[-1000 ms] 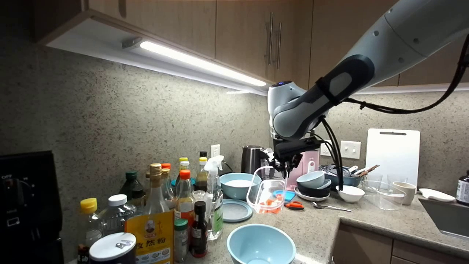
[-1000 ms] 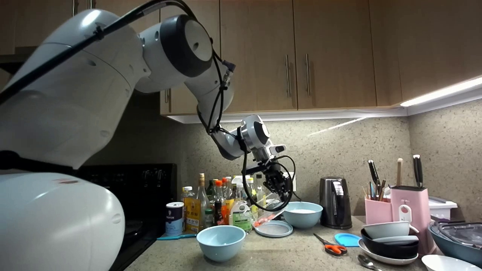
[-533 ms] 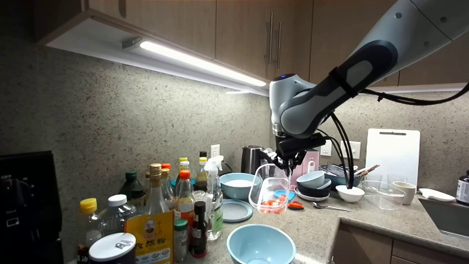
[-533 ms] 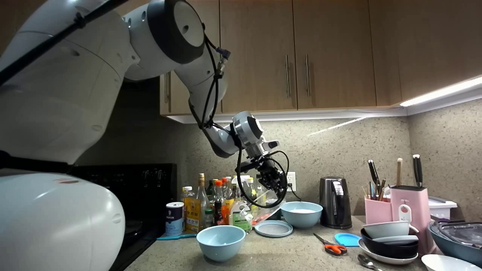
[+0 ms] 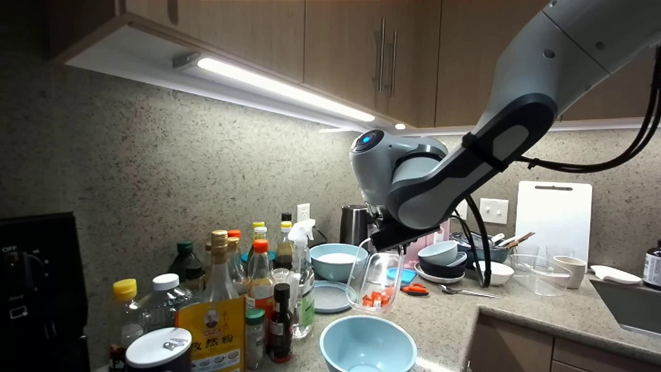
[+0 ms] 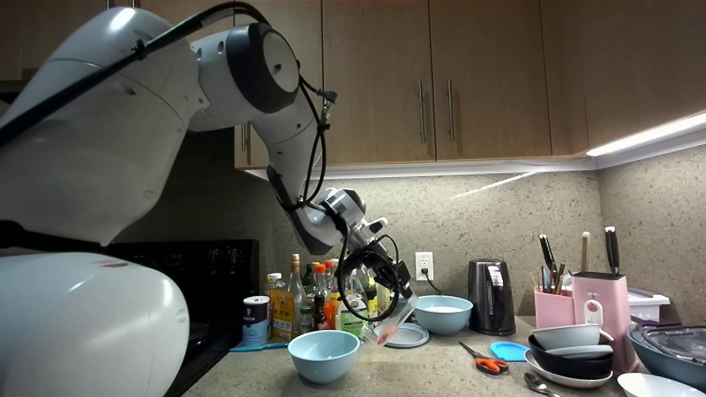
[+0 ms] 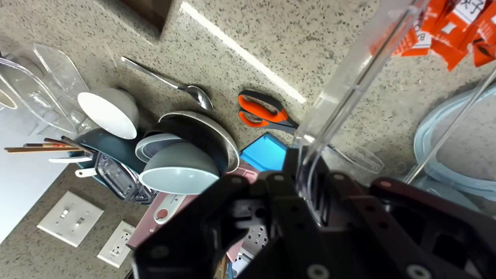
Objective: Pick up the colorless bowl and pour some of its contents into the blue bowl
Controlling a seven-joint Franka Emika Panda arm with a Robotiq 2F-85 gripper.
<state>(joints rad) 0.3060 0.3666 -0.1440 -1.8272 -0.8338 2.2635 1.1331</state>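
Note:
My gripper [image 7: 310,162] is shut on the wall of the colorless bowl, a clear, thin-walled, box-like container. The colorless bowl shows in both exterior views [image 5: 381,276] [image 6: 396,324] and in the wrist view [image 7: 341,102]. It hangs in the air, tilted, with its lower end down. Reddish-orange packets [image 5: 377,298] lie at that lower end; they also show in the wrist view [image 7: 445,35]. The pale blue bowl [image 5: 367,343] stands upright on the counter in front of the colorless bowl. In an exterior view [image 6: 324,355] it is left of and below the colorless bowl. It is out of the wrist view.
A second light-blue bowl [image 6: 443,315] with white contents and a round grey-blue lid [image 5: 330,297] stand behind. Several bottles [image 5: 261,279] line the wall. Scissors [image 6: 488,361], a blue lid [image 6: 508,351], stacked bowls [image 6: 573,347] and a kettle [image 6: 489,298] are on the counter.
My gripper and wrist have tilted further. The colorless bowl's lower end has dropped toward the counter, and the packets sit bunched at that end. The blue bowl has not moved.

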